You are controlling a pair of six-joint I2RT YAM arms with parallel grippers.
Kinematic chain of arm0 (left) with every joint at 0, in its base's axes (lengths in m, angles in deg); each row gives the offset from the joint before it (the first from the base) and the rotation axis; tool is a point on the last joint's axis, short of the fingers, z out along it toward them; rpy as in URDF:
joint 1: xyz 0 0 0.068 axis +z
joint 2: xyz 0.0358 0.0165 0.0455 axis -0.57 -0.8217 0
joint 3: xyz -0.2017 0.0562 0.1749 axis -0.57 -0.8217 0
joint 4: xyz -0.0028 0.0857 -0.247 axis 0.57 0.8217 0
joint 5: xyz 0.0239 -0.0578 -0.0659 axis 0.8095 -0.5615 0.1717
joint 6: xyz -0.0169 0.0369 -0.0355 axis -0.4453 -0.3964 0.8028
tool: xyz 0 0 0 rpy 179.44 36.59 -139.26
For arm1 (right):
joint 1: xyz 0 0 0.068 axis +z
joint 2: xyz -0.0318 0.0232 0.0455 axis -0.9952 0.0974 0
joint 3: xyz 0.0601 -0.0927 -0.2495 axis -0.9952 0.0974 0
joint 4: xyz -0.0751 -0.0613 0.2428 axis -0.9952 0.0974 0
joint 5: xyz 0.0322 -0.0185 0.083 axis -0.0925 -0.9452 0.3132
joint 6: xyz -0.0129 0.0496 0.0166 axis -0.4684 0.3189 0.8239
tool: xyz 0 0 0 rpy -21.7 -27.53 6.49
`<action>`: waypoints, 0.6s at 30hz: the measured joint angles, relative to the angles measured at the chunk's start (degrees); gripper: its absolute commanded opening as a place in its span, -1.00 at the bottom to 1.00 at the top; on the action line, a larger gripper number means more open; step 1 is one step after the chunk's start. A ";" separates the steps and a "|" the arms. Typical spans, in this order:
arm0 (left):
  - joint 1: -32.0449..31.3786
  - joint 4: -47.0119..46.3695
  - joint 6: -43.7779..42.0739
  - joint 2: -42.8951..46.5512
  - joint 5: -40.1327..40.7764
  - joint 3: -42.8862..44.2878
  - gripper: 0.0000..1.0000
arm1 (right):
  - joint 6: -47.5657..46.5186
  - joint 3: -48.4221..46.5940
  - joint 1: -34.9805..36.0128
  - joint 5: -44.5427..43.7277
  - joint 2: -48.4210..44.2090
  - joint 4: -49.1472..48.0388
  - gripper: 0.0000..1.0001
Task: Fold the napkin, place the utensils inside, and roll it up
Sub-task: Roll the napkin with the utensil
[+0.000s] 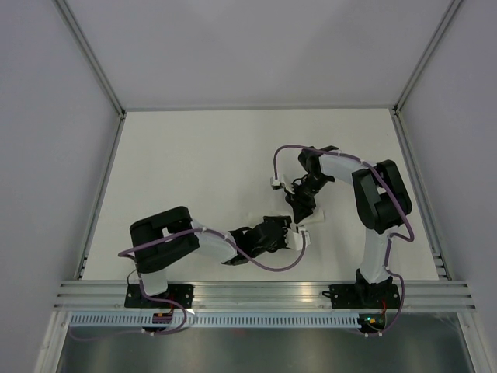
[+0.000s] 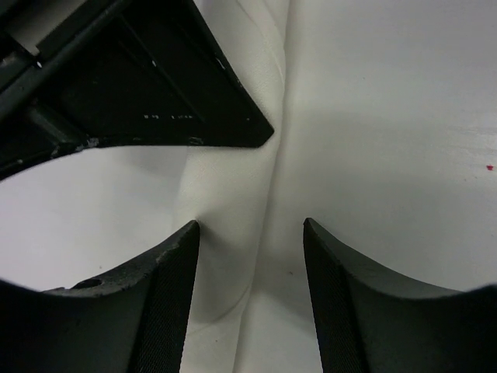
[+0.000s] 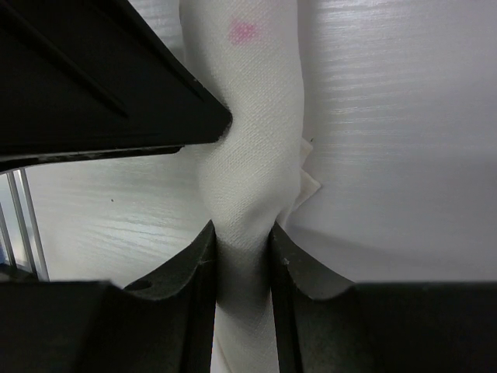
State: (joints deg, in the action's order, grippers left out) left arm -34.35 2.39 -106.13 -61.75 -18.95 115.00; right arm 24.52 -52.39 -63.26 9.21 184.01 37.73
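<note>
The napkin point(image 3: 248, 116) is rolled into a slim white cylinder lying on the white table between my two grippers. My right gripper point(image 3: 242, 229) is shut on it, the cloth pinched thin between both fingers. A faint pink spot point(image 3: 242, 31) marks the roll farther along. My left gripper point(image 2: 250, 225) is open, with the napkin point(image 2: 233, 179) running between its spread fingers and a gap on the right side. In the top view the two grippers meet near the table's front centre, left gripper point(image 1: 283, 231) and right gripper point(image 1: 301, 208), with bits of napkin point(image 1: 312, 219) showing. The utensils are hidden.
The other arm's dark finger point(image 2: 155, 85) fills the upper left of the left wrist view; likewise a dark finger point(image 3: 93, 85) in the right wrist view. An aluminium rail point(image 1: 264, 294) runs along the near edge. Metal frame posts point(image 1: 99, 194) border the white table point(image 1: 194, 163).
</note>
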 measured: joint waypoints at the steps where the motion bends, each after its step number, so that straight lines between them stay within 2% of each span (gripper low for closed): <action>1: 0.00 -0.02 -0.35 -0.37 -0.04 0.20 0.23 | -0.07 -0.15 0.00 0.02 0.17 0.22 -0.36; 9: 2.36 2.82 -3.02 -2.14 -3.39 3.98 0.17 | -0.61 -2.23 -0.15 0.11 1.95 2.29 -0.36; 13: 4.31 8.35 -3.21 -2.34 -7.17 7.02 0.10 | -1.38 -3.45 -0.15 0.52 3.17 4.24 -0.36; 18: 5.79 16.85 -3.19 -3.39 -11.15 11.96 -0.10 | -1.75 -5.18 -0.17 0.96 4.72 6.45 -0.31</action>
State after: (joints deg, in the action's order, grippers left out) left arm -28.56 19.24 -109.32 -65.14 -30.10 126.95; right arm 22.77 -57.57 -63.44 10.17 188.74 44.17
